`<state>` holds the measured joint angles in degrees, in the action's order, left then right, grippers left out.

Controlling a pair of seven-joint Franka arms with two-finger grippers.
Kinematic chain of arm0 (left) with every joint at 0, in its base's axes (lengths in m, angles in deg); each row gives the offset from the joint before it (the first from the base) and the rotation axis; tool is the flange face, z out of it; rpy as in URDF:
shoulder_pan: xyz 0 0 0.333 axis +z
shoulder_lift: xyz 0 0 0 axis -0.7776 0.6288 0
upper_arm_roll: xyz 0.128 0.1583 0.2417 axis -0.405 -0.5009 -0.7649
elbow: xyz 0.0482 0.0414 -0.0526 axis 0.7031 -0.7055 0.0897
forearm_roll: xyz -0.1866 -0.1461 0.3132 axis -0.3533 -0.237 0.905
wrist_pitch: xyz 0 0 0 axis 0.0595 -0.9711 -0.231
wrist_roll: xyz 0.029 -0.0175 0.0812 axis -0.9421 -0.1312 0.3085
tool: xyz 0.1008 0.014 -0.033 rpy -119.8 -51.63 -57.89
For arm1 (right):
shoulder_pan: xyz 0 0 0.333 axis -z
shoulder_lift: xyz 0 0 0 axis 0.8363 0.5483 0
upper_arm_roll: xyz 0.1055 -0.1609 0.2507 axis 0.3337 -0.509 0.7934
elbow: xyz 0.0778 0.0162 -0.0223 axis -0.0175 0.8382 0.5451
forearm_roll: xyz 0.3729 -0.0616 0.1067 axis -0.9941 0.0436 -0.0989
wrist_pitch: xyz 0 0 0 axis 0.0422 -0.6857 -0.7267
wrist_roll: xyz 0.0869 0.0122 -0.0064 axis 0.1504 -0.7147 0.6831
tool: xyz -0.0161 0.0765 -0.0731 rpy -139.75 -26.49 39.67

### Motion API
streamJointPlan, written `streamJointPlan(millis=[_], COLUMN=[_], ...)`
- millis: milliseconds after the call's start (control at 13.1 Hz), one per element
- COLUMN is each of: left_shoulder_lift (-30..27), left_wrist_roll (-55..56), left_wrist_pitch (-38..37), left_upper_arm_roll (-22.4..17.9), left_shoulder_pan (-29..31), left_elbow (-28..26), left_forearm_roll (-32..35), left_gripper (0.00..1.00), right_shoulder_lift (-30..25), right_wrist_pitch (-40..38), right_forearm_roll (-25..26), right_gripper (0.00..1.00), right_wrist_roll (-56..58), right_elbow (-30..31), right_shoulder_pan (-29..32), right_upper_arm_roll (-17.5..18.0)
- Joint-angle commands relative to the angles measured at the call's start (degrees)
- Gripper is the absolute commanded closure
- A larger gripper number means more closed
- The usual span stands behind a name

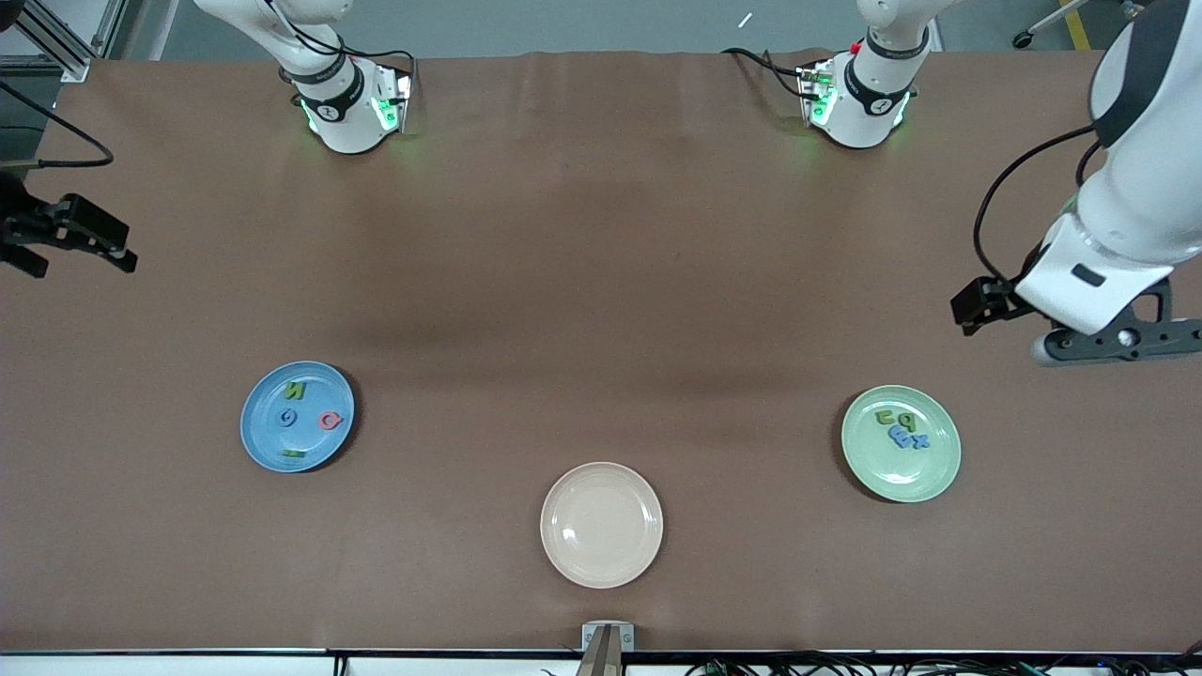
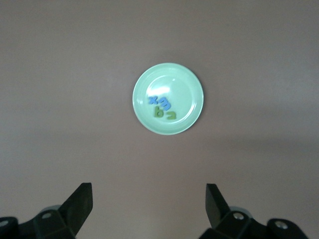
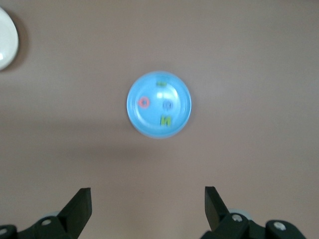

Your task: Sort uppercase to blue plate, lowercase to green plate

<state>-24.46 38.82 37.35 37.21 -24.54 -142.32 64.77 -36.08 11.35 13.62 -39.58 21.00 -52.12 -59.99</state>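
Letters lie flat on both plates: you see green N (image 1: 296, 391), blue G (image 1: 288, 419), pinkish-red Q (image 1: 329, 421) and what may be the green B (image 1: 293, 453), near the rim, on the blue plate (image 1: 263, 437). Lowercase letters (image 1: 899, 430) cluster on the green plate (image 1: 925, 479). Left gripper (image 2: 149, 201) and right gripper (image 3: 148, 201) hang high, jaws wide apart, holding nothing.
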Motion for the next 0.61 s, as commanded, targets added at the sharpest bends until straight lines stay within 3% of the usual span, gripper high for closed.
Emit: streamJointPlan(millis=[0,306,382,535], left_shoulder_lift=[-2.72,-7.90,-8.34,-10.27], left_wrist_roll=[-4.14,-8.27,-9.85,-14.94], left_wrist_pitch=[-1.63,-2.33,-3.38,-5.14], left_upper_arm_roll=[-0.21,-3.01,-7.29,-20.72], left_shoulder_pan=[2.06,3.38,0.77,-9.15], left_elbow=[-0.49,-0.75,-0.75,-0.93], left_forearm_roll=[-2.65,-8.62,-9.76,-13.53], left_gripper=[0.00,0.00,0.00,0.00], right_shoulder_lift=[-0.18,-0.27,-0.27,-0.01], right_wrist_pitch=[-2.17,-1.55,-0.42,3.01], right_forearm_roll=[-0.63,-0.72,-0.72,-0.72], right_gripper=[0.00,0.00,0.00,0.00], right_wrist_roll=[-0.28,-7.21,-7.48,-7.40], right_elbow=[-0.48,-0.48,-0.48,-0.48], right_shoulder_pan=[0.82,0.55,0.46,0.55], right_upper_arm_roll=[0.45,0.63,0.72,0.72])
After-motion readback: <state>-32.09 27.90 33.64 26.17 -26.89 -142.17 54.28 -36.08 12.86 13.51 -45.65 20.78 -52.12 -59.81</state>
